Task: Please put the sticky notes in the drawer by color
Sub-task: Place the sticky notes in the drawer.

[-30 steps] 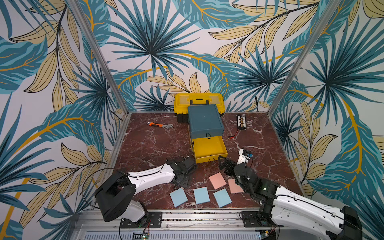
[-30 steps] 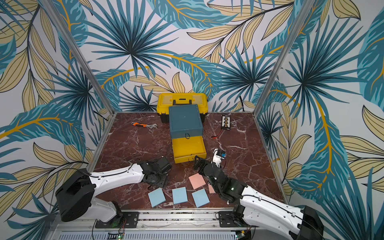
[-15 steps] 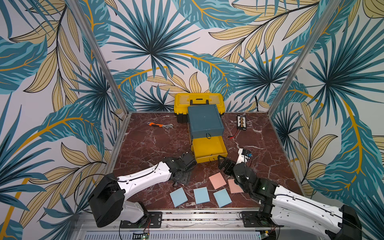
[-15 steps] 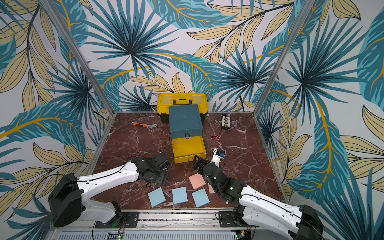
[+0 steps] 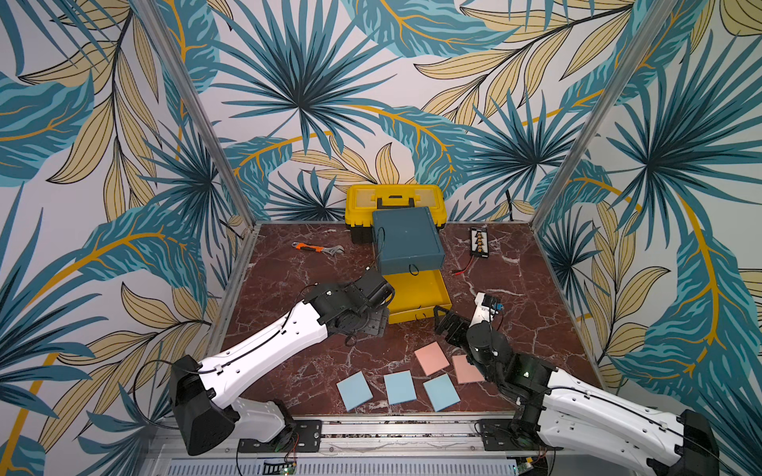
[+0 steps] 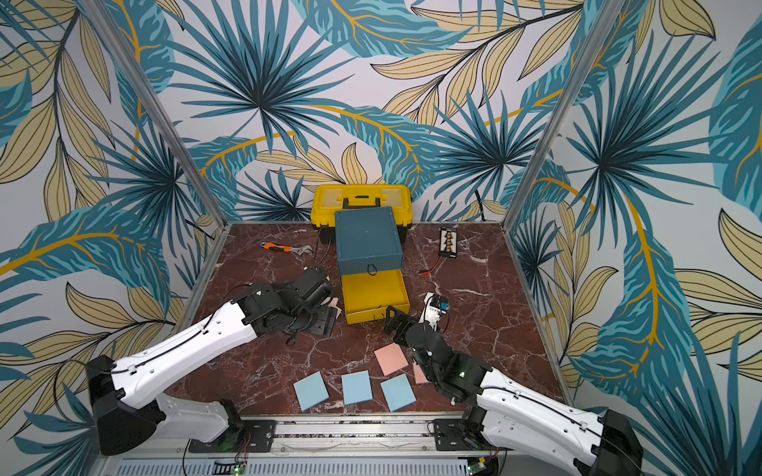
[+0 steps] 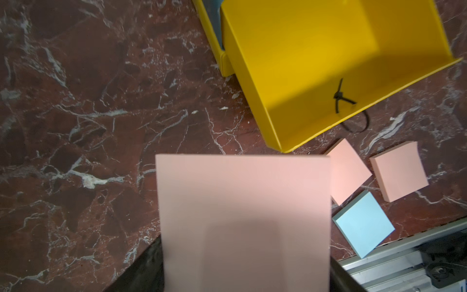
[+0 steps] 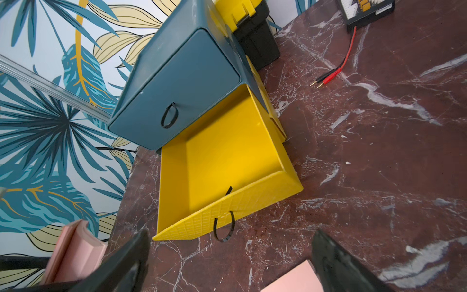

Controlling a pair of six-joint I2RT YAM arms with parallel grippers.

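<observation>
Climbing toward mid-frame clamped on a pink pad (image 7: 242, 215), the left gripper (image 6: 328, 315) neared the open yellow drawer (image 5: 414, 292) for a drop; the right gripper (image 5: 445, 325) gaped wide, empty.

A red-brown marble tabletop (image 5: 515, 296) with white veins fills the floor of the cell. At its 12 o'clock edge, against the back wall, stands a yellow toolbox (image 5: 395, 198) with a black handle. An adjustable wrench (image 5: 317, 248) with an orange grip lies flat at about 11 o'clock. At about 1 o'clock lies a small black connector board (image 5: 479, 242), its red and black leads (image 5: 464, 268) trailing toward the centre. Leaf-patterned wallpaper (image 5: 297, 103) covers the walls between aluminium posts (image 5: 198, 111).
</observation>
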